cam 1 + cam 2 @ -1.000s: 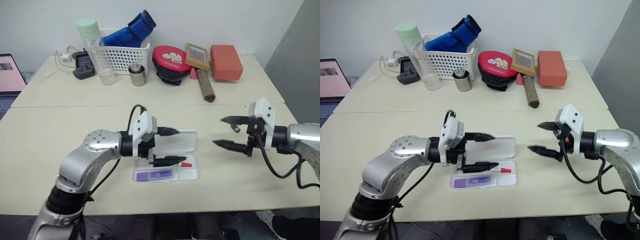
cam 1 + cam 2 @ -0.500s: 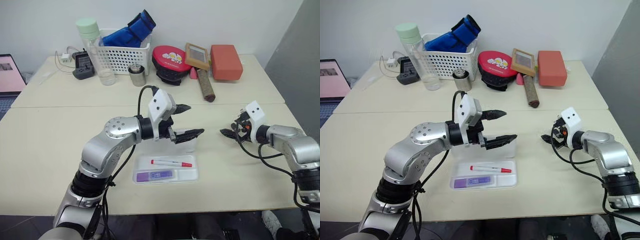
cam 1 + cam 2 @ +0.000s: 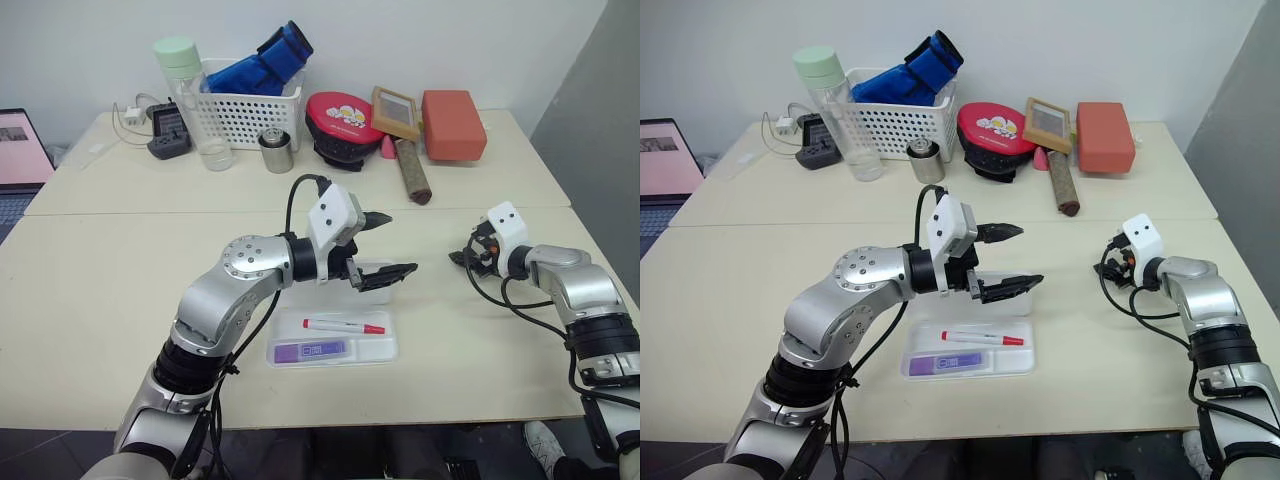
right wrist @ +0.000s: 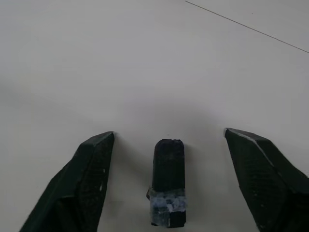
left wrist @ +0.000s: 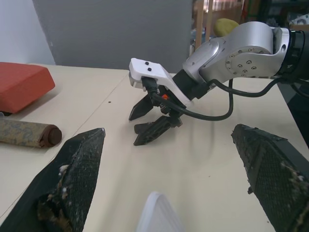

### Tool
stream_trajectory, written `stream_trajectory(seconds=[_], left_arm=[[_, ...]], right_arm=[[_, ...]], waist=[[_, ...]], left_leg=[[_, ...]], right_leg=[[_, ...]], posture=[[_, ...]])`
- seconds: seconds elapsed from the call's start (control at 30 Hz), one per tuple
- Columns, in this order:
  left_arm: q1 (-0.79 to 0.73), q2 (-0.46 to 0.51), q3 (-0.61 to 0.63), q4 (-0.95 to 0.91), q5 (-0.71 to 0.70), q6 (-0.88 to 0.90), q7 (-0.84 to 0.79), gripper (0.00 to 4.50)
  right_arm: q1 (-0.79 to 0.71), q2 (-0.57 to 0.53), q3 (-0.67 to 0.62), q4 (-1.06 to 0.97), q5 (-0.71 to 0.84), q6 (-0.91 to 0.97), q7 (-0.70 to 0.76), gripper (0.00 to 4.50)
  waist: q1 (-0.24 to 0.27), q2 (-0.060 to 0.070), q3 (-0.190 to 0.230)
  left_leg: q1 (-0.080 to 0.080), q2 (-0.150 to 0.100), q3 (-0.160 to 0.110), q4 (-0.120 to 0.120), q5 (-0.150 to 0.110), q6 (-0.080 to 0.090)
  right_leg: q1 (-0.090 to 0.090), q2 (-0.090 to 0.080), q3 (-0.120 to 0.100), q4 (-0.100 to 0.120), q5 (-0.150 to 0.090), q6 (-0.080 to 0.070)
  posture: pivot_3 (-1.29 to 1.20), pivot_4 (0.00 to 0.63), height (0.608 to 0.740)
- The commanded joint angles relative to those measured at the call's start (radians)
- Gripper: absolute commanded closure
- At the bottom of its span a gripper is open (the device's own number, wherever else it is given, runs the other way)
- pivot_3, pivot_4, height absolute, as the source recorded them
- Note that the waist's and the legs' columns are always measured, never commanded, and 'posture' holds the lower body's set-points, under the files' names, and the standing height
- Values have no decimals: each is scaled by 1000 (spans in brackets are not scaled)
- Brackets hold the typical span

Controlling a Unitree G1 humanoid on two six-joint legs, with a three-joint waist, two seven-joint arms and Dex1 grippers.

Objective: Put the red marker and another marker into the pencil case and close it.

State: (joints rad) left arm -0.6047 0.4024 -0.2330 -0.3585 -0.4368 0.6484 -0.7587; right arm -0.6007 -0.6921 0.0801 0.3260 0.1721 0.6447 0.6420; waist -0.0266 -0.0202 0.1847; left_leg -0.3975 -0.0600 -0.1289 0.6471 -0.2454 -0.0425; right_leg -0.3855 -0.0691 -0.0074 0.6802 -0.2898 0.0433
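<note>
As things stand: both markers lie in the tray; only the closing is left.
Case: flat white plastic hinged pencil case, lower centre of the head views on the pale desk, still open.
Lid: its white rounded edge rises behind the tray, just under the left arm's jaws.
Red marker: slim white-barrelled pen with red cap, flat in the tray's far compartment, touched by nothing.
Second marker: short stubby light-purple marker with white label, flat in the near compartment, apart from the pen.
Left gripper: jaws spread wide and empty, pointing toward the right of the frame, held above the lid.
Right gripper: right of the frame, well apart from the case and low over the desk; jaws apart with a small dark object between them.
Change, left: a second ago these jaws sat low over the tray, with the pen's red end showing at the lower finger. They have since lifted clear and moved up and right in the frame, leaving the pen behind.
Change, right: that arm has dropped from mid-air toward the desk surface.
Meaning: placement appears complete; judged next step is bringing the lid down onto the tray.
Risk: the upright lid could slip past a finger rather than fold.
</note>
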Motion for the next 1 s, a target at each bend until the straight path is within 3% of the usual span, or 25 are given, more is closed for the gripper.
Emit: stream_trajectory(seconds=[0.03,0.4,0.53,0.63,0.87,1.0], left_arm=[[-21,11,20,-22,-1,-21,-12,0],[-38,20,15,-6,17,-37,-30,0],[-31,27,17,-6,21,-44,-37,0],[-12,82,41,-24,12,-45,-79,0],[110,324,146,-123,-104,-29,-295,0],[145,405,183,-165,-162,-16,-355,0]], right_arm=[[44,-43,10,-33,-47,51,4,1786],[58,-43,6,-55,-51,102,18,4203],[54,-45,-20,-90,-33,85,30,4210],[87,-69,-65,-254,60,49,145,4210],[238,-212,-94,-675,298,-11,505,4211],[219,-221,-4,-750,293,-31,549,4211]], waist=[[4,0,0],[6,0,0],[6,0,0],[6,0,0],[-10,1,0],[-3,1,0]], left_leg=[[0,0,0,0,0,0],[0,-1,-1,0,0,0],[0,-1,-1,0,0,0],[0,-1,-1,0,0,0],[-1,2,0,-1,-1,2],[1,3,-3,-1,-3,4]], right_leg=[[0,0,0,0,0,0],[1,0,-1,-1,0,0],[1,0,-1,-1,0,0],[1,0,-1,-1,0,0],[-2,1,0,0,0,0],[1,3,-2,0,0,0]], posture=[[0,150,740],[0,150,740],[0,150,740],[0,150,740],[0,150,740],[0,150,740]])
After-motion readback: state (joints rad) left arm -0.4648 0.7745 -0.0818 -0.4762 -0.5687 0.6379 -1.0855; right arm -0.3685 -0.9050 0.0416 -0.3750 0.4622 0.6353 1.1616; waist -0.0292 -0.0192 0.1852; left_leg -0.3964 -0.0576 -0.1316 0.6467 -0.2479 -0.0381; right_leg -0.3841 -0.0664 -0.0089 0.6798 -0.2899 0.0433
